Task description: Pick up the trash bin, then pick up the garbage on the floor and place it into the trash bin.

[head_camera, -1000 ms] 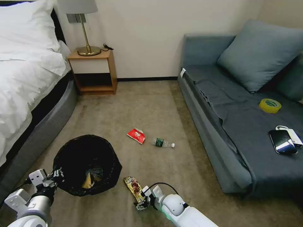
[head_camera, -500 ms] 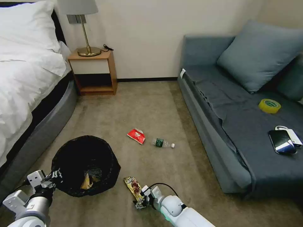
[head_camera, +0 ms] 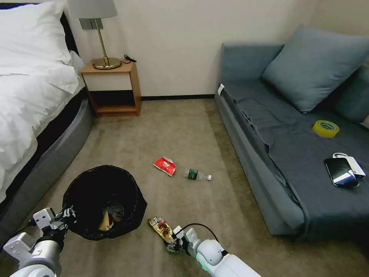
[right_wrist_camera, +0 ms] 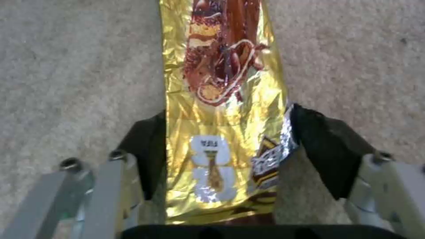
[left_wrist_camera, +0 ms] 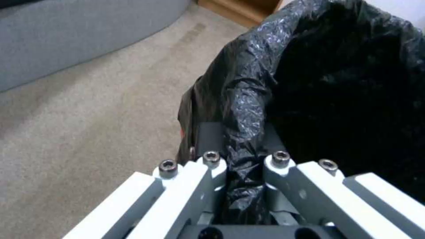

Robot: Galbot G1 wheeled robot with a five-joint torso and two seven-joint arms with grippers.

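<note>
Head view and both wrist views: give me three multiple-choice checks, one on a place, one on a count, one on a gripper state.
1. Where is the yellow tape roll?
A. on the sofa
B. on the carpet
C. on the nightstand

2. How many litter pieces lie on the carpet?
A. one
B. three
C. five

3. What is the left gripper doing?
A. hanging open
B. shut on the trash bin
C. holding a bottle

Answers:
1 A, it rests on the seat.
2 B, red packet, bottle, gold wrapper.
3 B, fingers pinch the bin's bag-covered rim.
</note>
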